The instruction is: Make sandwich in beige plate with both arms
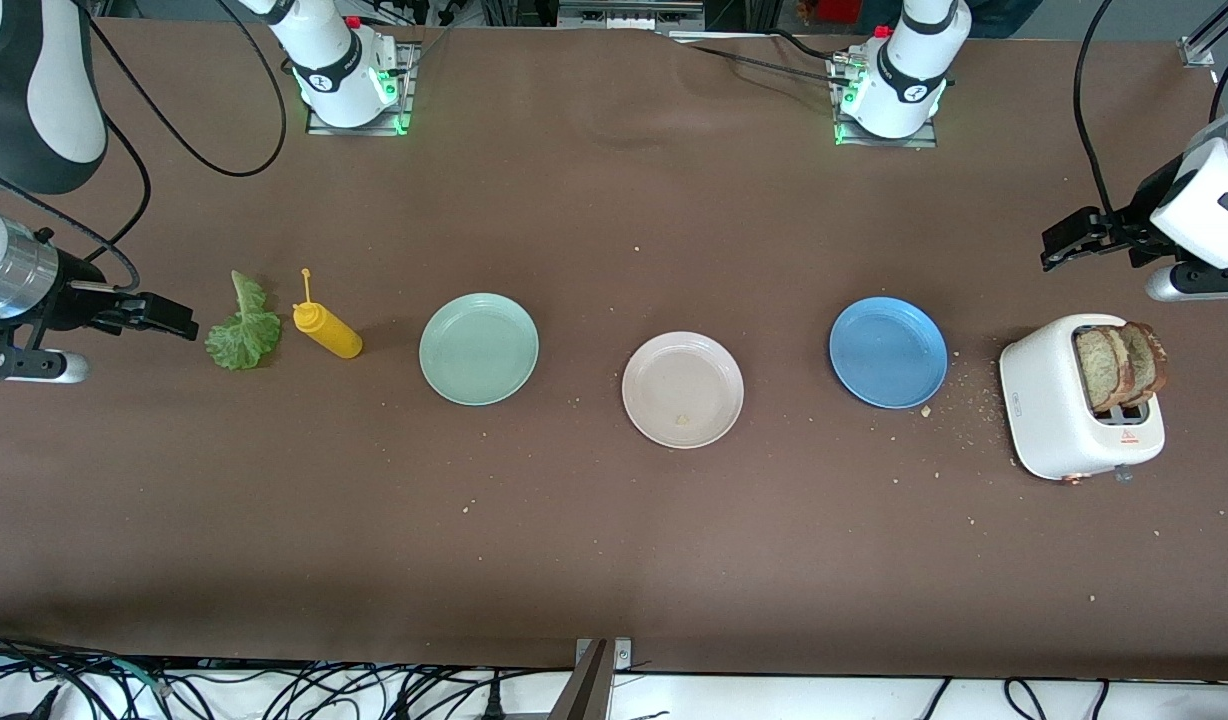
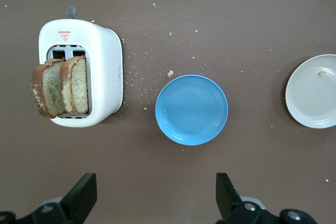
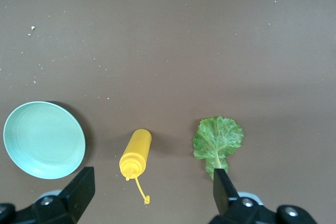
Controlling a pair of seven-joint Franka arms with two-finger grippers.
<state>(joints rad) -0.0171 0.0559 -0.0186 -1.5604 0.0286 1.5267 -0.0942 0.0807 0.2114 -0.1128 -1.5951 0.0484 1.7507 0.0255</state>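
Task status: no ingredient is on the plate; the opening pick is not yet made

The right gripper (image 1: pixel 179 318) hangs over the brown counter (image 1: pixel 614 540) at the right arm's end, fingers spread, empty, just beside the ruffled green lettuce leaf (image 1: pixel 242 330). Next along stand the yellow squeeze bottle (image 1: pixel 326 328), the round mint-green plate (image 1: pixel 478 348), the round pale beige plate (image 1: pixel 682 389), bare but for a crumb, and the round blue plate (image 1: pixel 888 351). Two brown speckled toast slices (image 1: pixel 1120 365) stand upright in the white toaster (image 1: pixel 1079 412). The left gripper (image 1: pixel 1069 240) hovers over the counter just beside the toaster, fingers spread, empty.

Next move, by judgement: bring the left gripper over the toaster and pinch one slice by its top edge
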